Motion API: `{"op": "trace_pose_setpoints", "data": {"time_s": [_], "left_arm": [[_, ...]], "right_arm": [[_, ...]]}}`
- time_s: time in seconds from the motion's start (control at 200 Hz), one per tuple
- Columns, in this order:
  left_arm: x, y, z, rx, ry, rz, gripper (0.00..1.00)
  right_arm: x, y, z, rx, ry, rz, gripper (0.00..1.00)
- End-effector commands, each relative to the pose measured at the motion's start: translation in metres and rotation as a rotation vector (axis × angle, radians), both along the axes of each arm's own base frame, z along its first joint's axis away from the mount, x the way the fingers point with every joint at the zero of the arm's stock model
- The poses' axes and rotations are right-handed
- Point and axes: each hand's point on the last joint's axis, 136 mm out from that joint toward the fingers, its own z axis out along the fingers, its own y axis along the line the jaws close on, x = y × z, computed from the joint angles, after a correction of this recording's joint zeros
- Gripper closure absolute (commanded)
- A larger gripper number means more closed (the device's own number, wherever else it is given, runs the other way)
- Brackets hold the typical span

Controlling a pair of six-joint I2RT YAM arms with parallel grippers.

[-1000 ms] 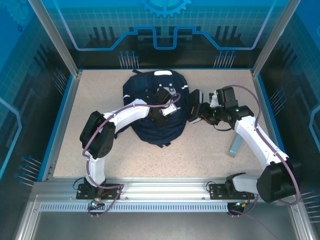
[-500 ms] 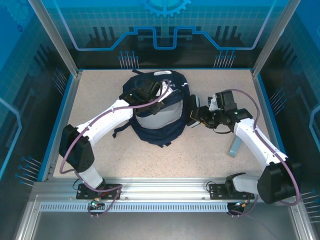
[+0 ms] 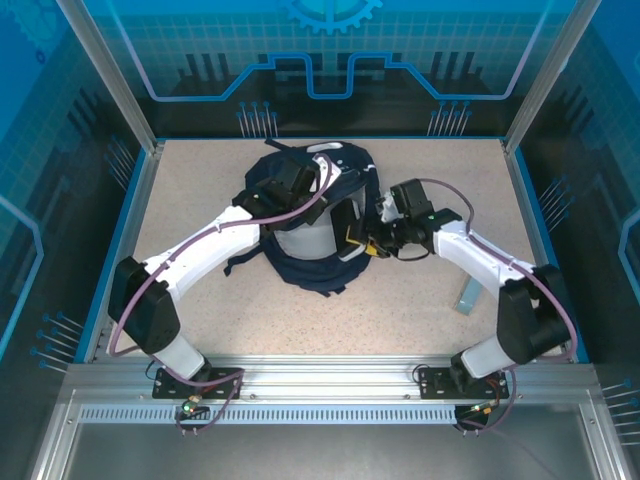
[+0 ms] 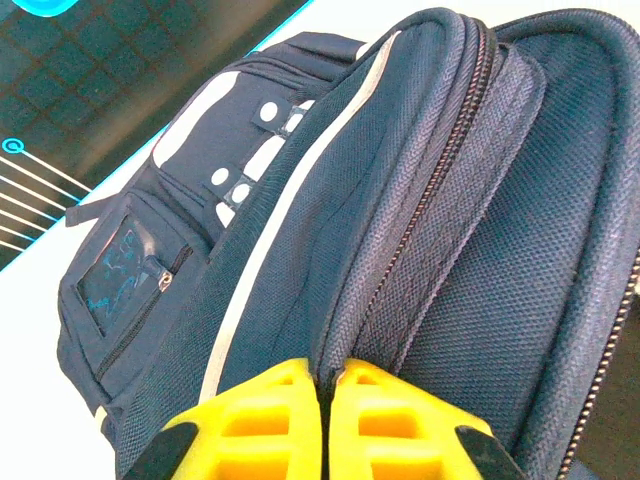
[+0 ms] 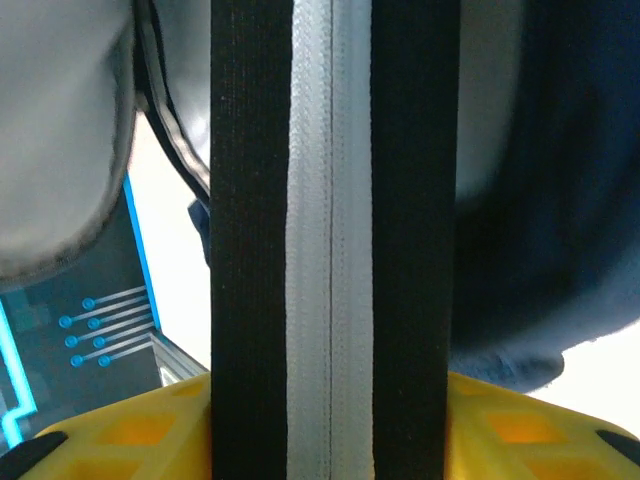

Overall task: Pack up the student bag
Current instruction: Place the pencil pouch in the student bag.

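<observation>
Left wrist: student bag (image 4: 300,220) in left claw (image 4: 326,385)

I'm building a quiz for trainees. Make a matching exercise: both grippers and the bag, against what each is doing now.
1. left gripper
2. right gripper
3. student bag

A. lies open, pale lining showing
B. pinches bag fabric beside the zipper
C. holds a black flat item

Pairs: 1-B, 2-C, 3-A

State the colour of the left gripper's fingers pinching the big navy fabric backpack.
Bright yellow fingers, clearest in the left wrist view.
</observation>
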Motion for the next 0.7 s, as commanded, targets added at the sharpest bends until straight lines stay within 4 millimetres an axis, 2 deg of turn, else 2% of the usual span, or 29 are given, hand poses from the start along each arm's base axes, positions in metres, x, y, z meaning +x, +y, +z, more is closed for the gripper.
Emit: {"op": "trace_pose_setpoints", "data": {"time_s": [0.0, 0.1, 0.245, 0.37, 0.475, 0.58, 0.695], "left_arm": [[-0.005, -0.013, 0.078, -0.219, -0.17, -0.006, 0.96], [-0.013, -0.02, 0.074, -0.233, -0.147, -0.021, 0.96], [-0.015, -0.024, 0.064, -0.238, -0.115, -0.007, 0.97], [-0.012, -0.026, 0.059, -0.253, -0.09, 0.012, 0.98], [-0.009, -0.03, 0.053, -0.265, -0.063, 0.023, 0.98], [-0.006, -0.033, 0.047, -0.281, -0.04, 0.04, 0.99], [-0.006, -0.04, 0.038, -0.3, -0.008, 0.04, 0.99]], "right_arm": [[0.034, 0.019, 0.027, 0.071, -0.073, 0.007, 0.5], [0.058, 0.016, 0.02, 0.022, -0.079, -0.044, 0.5], [0.091, -0.002, 0.001, -0.035, -0.069, -0.134, 0.49], [0.107, -0.013, -0.006, -0.031, -0.057, -0.162, 0.35], [0.102, -0.018, 0.004, -0.036, -0.081, -0.158, 0.26], [0.084, -0.03, 0.01, -0.055, -0.086, -0.184, 0.27], [0.054, -0.043, 0.011, -0.069, -0.098, -0.232, 0.31]]}}
